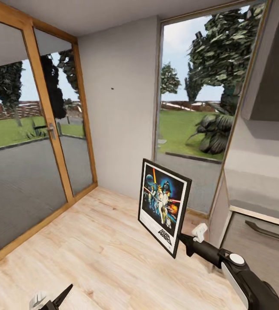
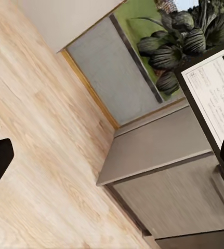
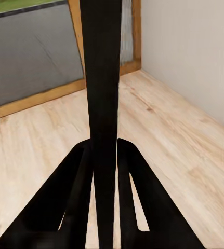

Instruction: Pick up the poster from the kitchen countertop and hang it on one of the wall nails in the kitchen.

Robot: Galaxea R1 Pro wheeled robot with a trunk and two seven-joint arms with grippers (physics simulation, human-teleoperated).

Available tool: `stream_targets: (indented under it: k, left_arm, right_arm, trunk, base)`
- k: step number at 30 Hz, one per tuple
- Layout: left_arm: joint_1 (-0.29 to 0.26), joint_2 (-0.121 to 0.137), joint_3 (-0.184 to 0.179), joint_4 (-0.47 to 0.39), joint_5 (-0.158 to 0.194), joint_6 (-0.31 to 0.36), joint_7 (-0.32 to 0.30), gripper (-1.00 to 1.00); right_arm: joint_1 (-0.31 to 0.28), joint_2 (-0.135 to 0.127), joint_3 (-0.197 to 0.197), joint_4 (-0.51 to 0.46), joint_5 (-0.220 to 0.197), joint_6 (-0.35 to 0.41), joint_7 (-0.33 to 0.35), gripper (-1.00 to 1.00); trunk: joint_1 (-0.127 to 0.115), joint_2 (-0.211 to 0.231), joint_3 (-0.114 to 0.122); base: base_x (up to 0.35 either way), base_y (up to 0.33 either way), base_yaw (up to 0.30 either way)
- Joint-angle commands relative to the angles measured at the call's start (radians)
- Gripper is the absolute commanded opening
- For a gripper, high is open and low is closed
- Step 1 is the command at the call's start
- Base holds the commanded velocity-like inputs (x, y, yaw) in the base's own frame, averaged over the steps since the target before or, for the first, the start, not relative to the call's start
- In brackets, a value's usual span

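The right gripper (image 1: 183,239) pinches the lower edge of the poster (image 1: 164,201) and holds it upright above the wooden floor (image 1: 96,254). A nail (image 1: 112,88) sits on the grey wall (image 1: 122,129), well apart from the poster. The left gripper (image 1: 48,301) is spread wide.

My right arm is glossy black with a white shell and a round white cap at the wrist joint, ending in my right pincer (image 3: 105,171), whose two flat black fingers taper forward.

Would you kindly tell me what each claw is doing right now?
Left claw: open, holding nothing.
Right claw: closed on the poster, gripping its lower edge.
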Motion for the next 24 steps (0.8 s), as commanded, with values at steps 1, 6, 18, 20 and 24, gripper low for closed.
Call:
stream_targets:
  k: [1, 6, 18, 20, 24]
  left_arm:
    - [0.000, 0.000, -0.008, 0.000, 0.006, -0.009, 0.000, 1.00]
    - [0.000, 0.000, -0.008, 0.000, 0.006, -0.009, 0.000, 1.00]
    - [0.000, 0.000, -0.009, 0.000, 0.006, -0.009, 0.000, 1.00]
    - [0.000, 0.000, -0.009, -0.001, 0.006, -0.009, 0.000, 1.00]
    - [0.000, 0.000, -0.008, -0.001, 0.006, -0.009, 0.000, 1.00]
  right_arm:
    - [-0.001, -0.001, 0.002, 0.001, -0.008, 0.000, 0.003, -1.00]
    - [-0.001, -0.001, 0.002, 0.001, -0.008, 0.000, 0.002, -1.00]
    - [-0.001, -0.001, 0.002, 0.002, -0.008, -0.001, 0.001, -1.00]
    - [-0.001, -0.001, 0.003, 0.002, -0.008, -0.002, 0.001, -1.00]
    - [-0.001, -0.001, 0.003, 0.002, -0.008, -0.002, 0.001, -1.00]
  trunk:
    - [0.001, -0.001, 0.000]
    - [0.001, -0.001, 0.000]
    - [0.001, -0.001, 0.000]
    - [0.001, -0.001, 0.000]
    - [0.001, -0.001, 0.000]
  base:
    - [0.195, 0.255, 0.290]
    - [0.195, 0.255, 0.255]
    - [0.195, 0.255, 0.029]
    - [0.195, 0.255, 0.001]
    - [0.197, 0.255, 0.000]
